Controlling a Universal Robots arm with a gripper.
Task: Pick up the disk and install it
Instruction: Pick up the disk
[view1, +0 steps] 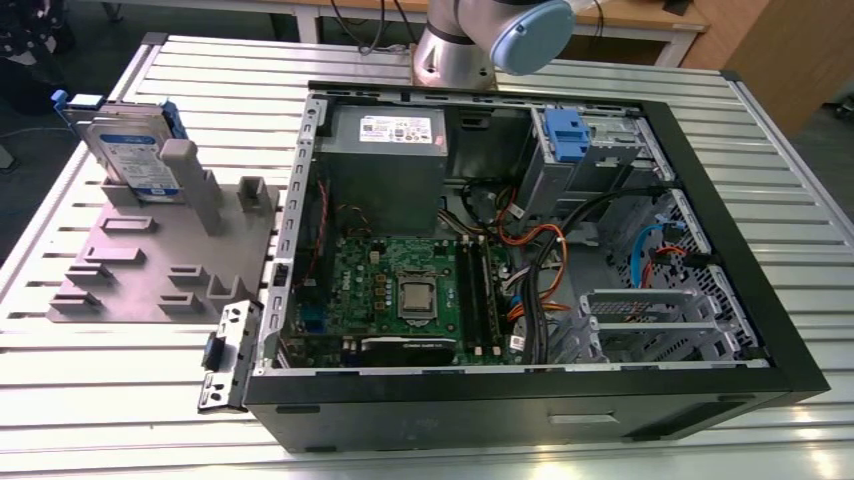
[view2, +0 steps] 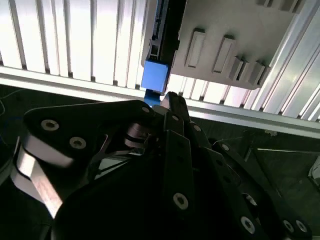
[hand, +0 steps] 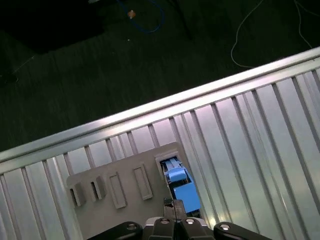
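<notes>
- The slatted metal table (view1: 747, 130) carries everything in the exterior view.
- The open black computer case (view1: 534, 395) lies on its side at the centre of that view. Its green motherboard (view1: 400, 285) faces up, and a blue bracket (view1: 567, 135) sits in the drive bay at about 1 o'clock inside the case.
- The arm (view1: 461, 45) rises at 12 o'clock in the exterior view, behind the case.
- The grey fixture plate (view1: 134, 270) lies flat on the table at 9 o'clock from the case, just beside its wall.
- The gripper (hand: 173, 204) (view2: 170, 100) looks down on the plate in both wrist views. Its jaws are brought together and hold nothing. In the first wrist view the tips line up over the disk's blue frame, and I cannot tell whether they touch it.
- The disk (view1: 134, 150) (hand: 180, 187) (view2: 154, 75) stands on edge in a slot at the plate's 11 o'clock corner in the exterior view, its label side towards the camera and its blue frame around the edges. It is outside the case.
</notes>
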